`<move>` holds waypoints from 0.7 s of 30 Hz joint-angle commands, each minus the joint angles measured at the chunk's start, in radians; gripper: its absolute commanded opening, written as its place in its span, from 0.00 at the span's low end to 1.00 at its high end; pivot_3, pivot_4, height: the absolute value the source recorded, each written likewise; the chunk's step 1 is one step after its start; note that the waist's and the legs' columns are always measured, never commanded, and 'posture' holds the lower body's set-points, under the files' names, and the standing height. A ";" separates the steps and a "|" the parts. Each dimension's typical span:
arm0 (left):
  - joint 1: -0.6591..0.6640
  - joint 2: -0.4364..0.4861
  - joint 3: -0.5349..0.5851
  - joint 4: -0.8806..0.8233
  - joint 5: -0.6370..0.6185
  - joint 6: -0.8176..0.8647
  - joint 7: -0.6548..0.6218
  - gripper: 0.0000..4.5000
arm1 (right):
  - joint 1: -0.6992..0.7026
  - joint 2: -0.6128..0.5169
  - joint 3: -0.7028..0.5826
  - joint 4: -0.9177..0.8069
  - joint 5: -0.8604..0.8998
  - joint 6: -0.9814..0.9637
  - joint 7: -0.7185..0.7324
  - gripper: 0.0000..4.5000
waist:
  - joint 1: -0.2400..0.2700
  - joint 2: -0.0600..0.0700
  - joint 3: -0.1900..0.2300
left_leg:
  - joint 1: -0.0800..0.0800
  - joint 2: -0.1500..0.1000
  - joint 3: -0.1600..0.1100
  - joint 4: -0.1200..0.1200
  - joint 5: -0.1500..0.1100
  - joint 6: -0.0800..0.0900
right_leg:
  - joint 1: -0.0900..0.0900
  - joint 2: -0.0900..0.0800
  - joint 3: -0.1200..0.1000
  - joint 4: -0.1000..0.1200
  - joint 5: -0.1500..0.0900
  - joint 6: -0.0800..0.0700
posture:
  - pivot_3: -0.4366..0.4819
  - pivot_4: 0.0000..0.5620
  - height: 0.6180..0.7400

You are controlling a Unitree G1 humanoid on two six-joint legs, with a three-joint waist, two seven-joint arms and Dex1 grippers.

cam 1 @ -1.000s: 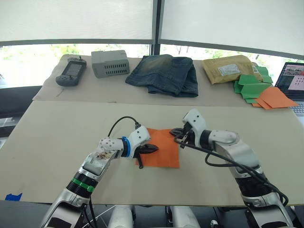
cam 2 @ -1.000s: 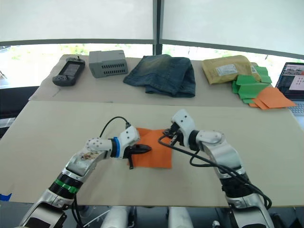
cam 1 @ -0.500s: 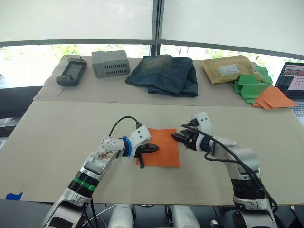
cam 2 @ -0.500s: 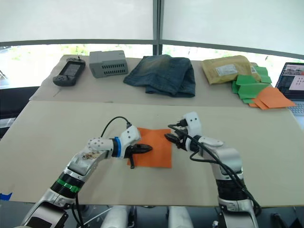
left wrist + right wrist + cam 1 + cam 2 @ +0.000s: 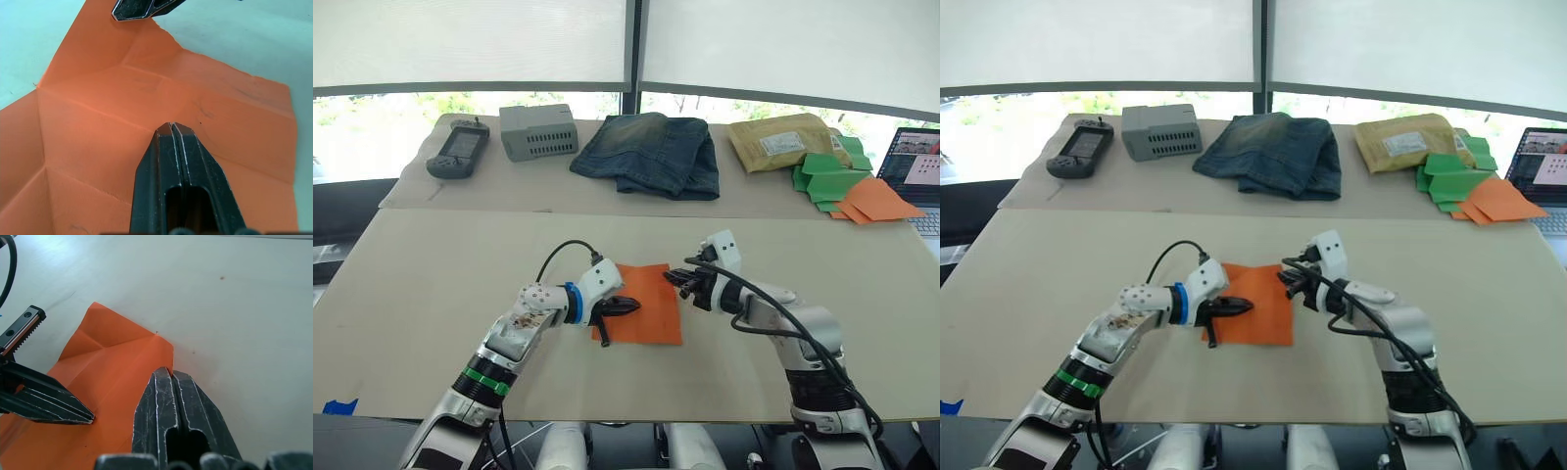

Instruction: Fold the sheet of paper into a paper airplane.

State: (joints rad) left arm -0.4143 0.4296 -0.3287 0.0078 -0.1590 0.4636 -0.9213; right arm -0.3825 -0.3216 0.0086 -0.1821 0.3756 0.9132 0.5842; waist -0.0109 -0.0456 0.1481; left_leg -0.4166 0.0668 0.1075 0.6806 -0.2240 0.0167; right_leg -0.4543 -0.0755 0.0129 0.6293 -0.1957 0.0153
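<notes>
The creased sheet of paper (image 5: 644,305) lies flat on the desk (image 5: 431,294) — left tool (image 5: 625,306) pressed closed upon it, right tool (image 5: 677,277) closed at its far corner.

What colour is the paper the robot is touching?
Bright orange paper, clearest in the left wrist view.

Silver-white arms, black cables, black two-fingered left claw (image 5: 628,306), blue and green wrist bands
</notes>
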 commanded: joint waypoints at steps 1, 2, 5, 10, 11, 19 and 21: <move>0.019 0.003 -0.008 0.018 0.015 0.031 0.014 0.00 | -0.013 -0.041 0.050 -0.061 -0.012 -0.074 0.038 0.01 | 0.000 0.000 0.000 | 0.000 0.000 0.000 0.000 0.000 0.000 | 0.000 0.000 0.000 0.000 0.000 0.000 | 0.48 0.27 0.80; 0.019 0.004 -0.008 0.020 0.015 0.030 0.014 0.00 | -0.009 -0.064 0.084 -0.067 -0.041 -0.112 0.053 0.01 | 0.000 0.000 0.000 | 0.000 0.000 0.000 0.000 0.000 0.000 | 0.000 0.000 0.000 0.000 0.000 0.000 | 0.48 0.27 0.80; 0.017 0.006 -0.006 0.024 0.016 0.028 0.013 0.00 | 0.003 -0.153 0.228 -0.076 -0.198 -0.350 0.097 0.01 | 0.000 0.000 0.000 | 0.000 0.000 0.000 0.000 0.000 0.000 | 0.000 0.000 0.000 0.000 0.000 0.000 | 0.48 0.27 0.80; 0.012 0.006 -0.003 0.032 0.017 0.024 0.013 0.00 | 0.040 -0.232 0.371 -0.065 -0.395 -0.657 0.107 0.01 | 0.000 0.000 0.000 | 0.000 0.000 0.000 0.000 0.000 0.000 | 0.000 0.000 0.000 -0.001 -0.001 0.000 | 0.48 0.27 0.80; 0.012 0.006 -0.003 0.032 0.017 0.024 0.013 0.00 | 0.049 -0.240 0.383 -0.061 -0.420 -0.694 0.105 0.01 | 0.000 0.000 0.000 | 0.000 0.000 0.000 0.000 0.000 0.000 | 0.000 0.000 0.000 -0.001 -0.001 0.000 | 0.48 0.27 0.80; 0.003 0.000 0.000 0.043 0.015 0.022 0.010 0.00 | 0.065 -0.263 0.445 0.044 -0.619 -0.893 0.062 0.01 | 0.000 0.000 0.000 | 0.001 0.000 0.000 0.000 0.000 0.000 | 0.000 0.000 0.000 -0.001 -0.001 0.000 | 0.48 0.27 0.80; 0.001 -0.005 0.008 0.039 0.006 0.029 0.012 0.00 | 0.059 -0.246 0.447 0.083 -0.661 -0.926 0.024 0.01 | 0.000 0.000 0.000 | 0.001 0.000 0.001 0.000 0.000 0.000 | 0.000 0.000 0.000 -0.001 -0.001 0.000 | 0.48 0.27 0.80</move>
State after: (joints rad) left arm -0.4175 0.4246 -0.3235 0.0172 -0.1608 0.4641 -0.9214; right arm -0.3192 -0.5743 0.4543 -0.1121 -0.2536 0.0321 0.6327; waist -0.0114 -0.0460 0.1481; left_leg -0.4160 0.0666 0.1080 0.6806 -0.2240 0.0167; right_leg -0.4543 -0.0756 0.0127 0.6288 -0.1962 0.0153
